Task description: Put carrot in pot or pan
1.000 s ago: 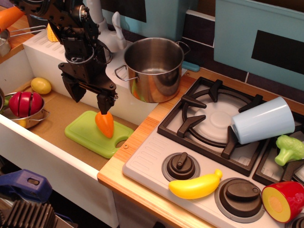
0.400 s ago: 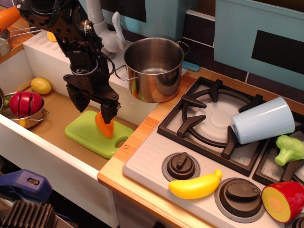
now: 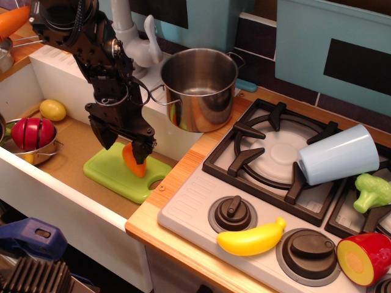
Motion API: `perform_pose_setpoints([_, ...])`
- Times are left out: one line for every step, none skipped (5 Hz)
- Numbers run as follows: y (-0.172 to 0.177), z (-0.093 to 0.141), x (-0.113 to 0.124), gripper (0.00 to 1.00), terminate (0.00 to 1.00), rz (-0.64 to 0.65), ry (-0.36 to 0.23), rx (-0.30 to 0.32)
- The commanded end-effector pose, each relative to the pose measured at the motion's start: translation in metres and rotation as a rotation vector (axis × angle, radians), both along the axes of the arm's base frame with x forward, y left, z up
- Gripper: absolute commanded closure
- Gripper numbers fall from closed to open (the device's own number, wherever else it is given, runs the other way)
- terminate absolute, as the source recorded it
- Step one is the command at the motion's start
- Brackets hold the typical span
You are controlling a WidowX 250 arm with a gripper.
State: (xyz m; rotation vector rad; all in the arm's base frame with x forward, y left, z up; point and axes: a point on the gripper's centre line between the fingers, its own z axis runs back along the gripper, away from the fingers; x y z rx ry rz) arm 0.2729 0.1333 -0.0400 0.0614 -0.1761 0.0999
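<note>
Short orange carrot (image 3: 133, 162) on the green cutting board (image 3: 116, 174), down in the sink (image 3: 73, 143) to the left of the stove. Long axis running roughly up and down in the picture, blunt tip toward the near edge of the board, thick end up under the claw and partly hidden by it. Black claw (image 3: 124, 141) lowered from above, fingers spread, one on each side of the carrot's upper end; right finger (image 3: 142, 149) touching or nearly touching the thick end, left finger (image 3: 107, 133) well off to the side, so not clamped. Exact contact hard to tell from this angle.

Steel pot (image 3: 198, 88) upright and open on the white ledge behind the sink, beside the wooden counter (image 3: 177, 177), up and to the right of the carrot, apart from it. White faucet (image 3: 131, 36) just behind the arm.

Elsewhere in the sink: yellow lemon (image 3: 52, 110) near the back wall and a small metal bowl (image 3: 36, 149) holding a red sliced fruit (image 3: 27, 132).

On the right, black gas burner grate (image 3: 275, 152) with a pale blue cup (image 3: 338, 154) lying tipped on its side. Yellow banana (image 3: 252, 239) on the stove's front panel between two dark knobs (image 3: 233, 212). Green broccoli (image 3: 372, 191) and a halved red fruit (image 3: 363, 258) at the right edge. Teal and dark tiled wall (image 3: 330, 43) behind.
</note>
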Motion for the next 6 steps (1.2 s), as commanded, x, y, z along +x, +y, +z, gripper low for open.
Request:
perform_pose_setpoints([0.006, -0.001, 0.011, 0.00, 0.00, -0.002, -0.054, 0.009])
perform_pose_setpoints([0.010, -0.007, 0.014, 0.00, 0.00, -0.010, -0.060, -0.008])
perform_pose_setpoints([0.012, -0.015, 0.013, 0.00, 0.00, -0.010, -0.066, -0.018])
perform_pose_setpoints([0.014, -0.021, 0.013, 1.00, 0.00, -0.001, -0.065, -0.024])
perform_pose_setpoints([0.013, -0.021, 0.012, 1.00, 0.00, 0.015, -0.067, -0.017])
perform_pose_setpoints([0.009, -0.011, 0.011, 1.00, 0.00, 0.020, -0.056, -0.004])
